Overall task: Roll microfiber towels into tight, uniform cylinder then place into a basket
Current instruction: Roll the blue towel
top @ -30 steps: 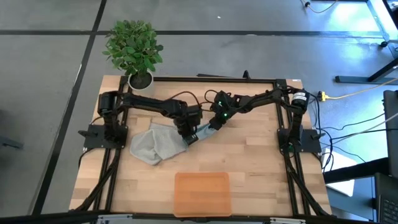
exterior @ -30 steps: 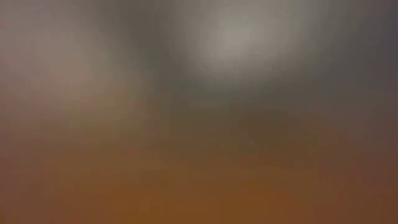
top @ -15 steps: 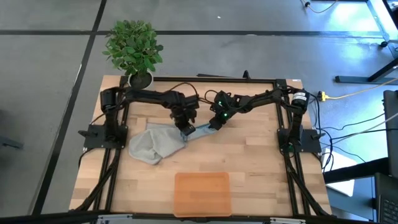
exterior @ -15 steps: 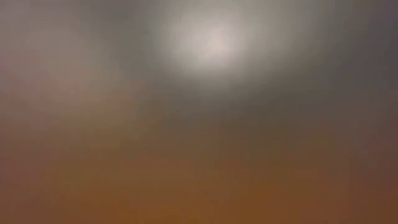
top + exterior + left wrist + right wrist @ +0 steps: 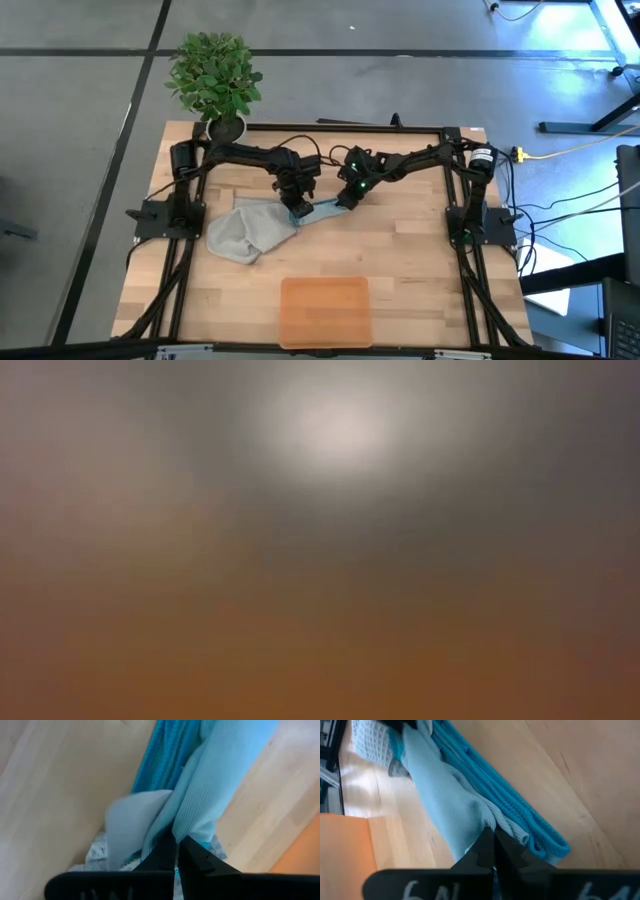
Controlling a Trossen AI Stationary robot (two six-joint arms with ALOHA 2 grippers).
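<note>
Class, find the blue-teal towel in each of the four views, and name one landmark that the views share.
High view: blue-teal towel at table centre, between both grippers.
Low view: not discernible.
Left wrist view: towel fills the upper middle.
Right wrist view: towel runs diagonally across the centre.
Shared landmark: orange basket, also at the right wrist view's edge.

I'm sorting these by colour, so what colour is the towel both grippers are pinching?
Pale blue-teal towel, clearest in the right wrist view.
</note>
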